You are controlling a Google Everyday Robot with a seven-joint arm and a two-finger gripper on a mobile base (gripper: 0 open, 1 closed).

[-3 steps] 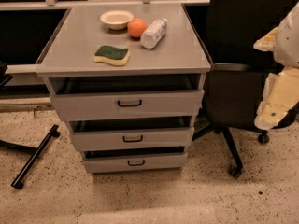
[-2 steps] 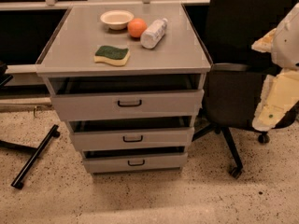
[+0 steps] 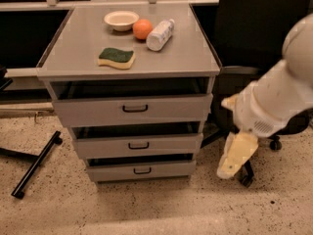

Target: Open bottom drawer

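Note:
The bottom drawer [image 3: 166, 170] is the lowest and least tall of three grey fronts on the cabinet, with a small black bar handle [image 3: 142, 170] at its centre. It stands slightly ajar, with a dark gap above its front. My gripper [image 3: 235, 156], cream-coloured on a white arm [image 3: 274, 102], hangs to the right of the cabinet at about the height of the two lower drawers. It points down and left, apart from the drawer front and its handle, and holds nothing I can see.
On the cabinet top [image 3: 73, 43] lie a cream bowl [image 3: 121, 19], an orange [image 3: 143, 29], a white bottle [image 3: 160, 34] on its side and a green-yellow sponge [image 3: 116, 58]. A black office chair [image 3: 259, 33] stands right behind my arm. A black chair leg [image 3: 34, 164] lies on the floor at left.
My arm has swung down and to the left, bringing the gripper from beside the top drawer's height to near the lower drawers. The drawers and the items on top have not moved.

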